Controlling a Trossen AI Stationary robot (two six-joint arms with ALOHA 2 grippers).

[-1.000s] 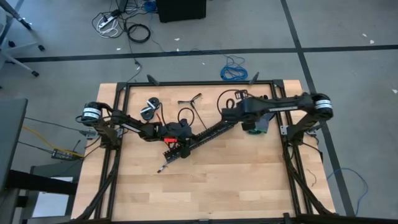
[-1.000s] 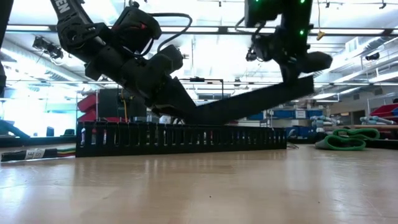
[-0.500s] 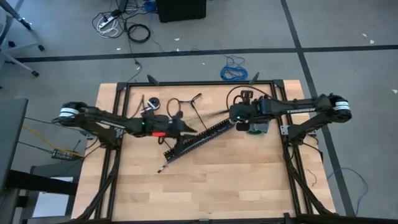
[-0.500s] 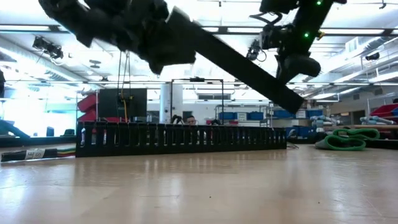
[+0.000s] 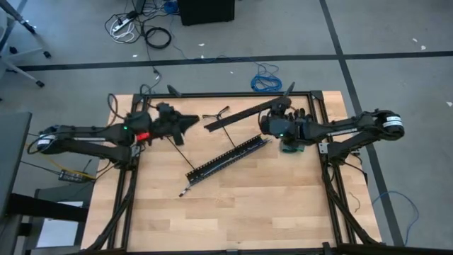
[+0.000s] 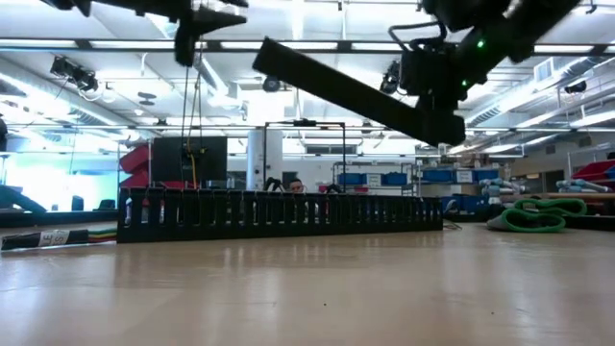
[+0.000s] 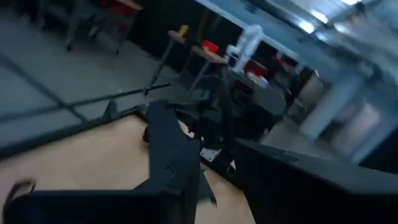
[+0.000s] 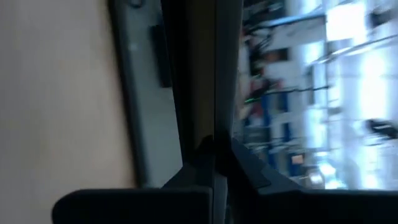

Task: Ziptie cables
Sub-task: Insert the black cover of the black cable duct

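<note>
The right gripper [image 5: 272, 120] is clamped shut on one end of a long flat black strip [image 5: 241, 115], holding it in the air above the far edge of the worktop [image 5: 233, 205], toward the far right corner. In the low view the strip [image 6: 356, 91] slants well clear of the wood, its free end higher than the gripped end. The left gripper [image 5: 187, 122] hangs over the far left part of the worktop, pointing at the strip's free end but apart from it; its fingers are nearly together, and I cannot tell whether they hold anything. A slotted black cable duct [image 5: 228, 157] lies diagonally across the middle of the worktop, and it stands as a low comb-like wall [image 6: 279, 213] in the low view. A green roll [image 5: 291, 145] sits near the right edge. Thin black cables or zipties can be made out on the worktop, running up to the duct.
</note>
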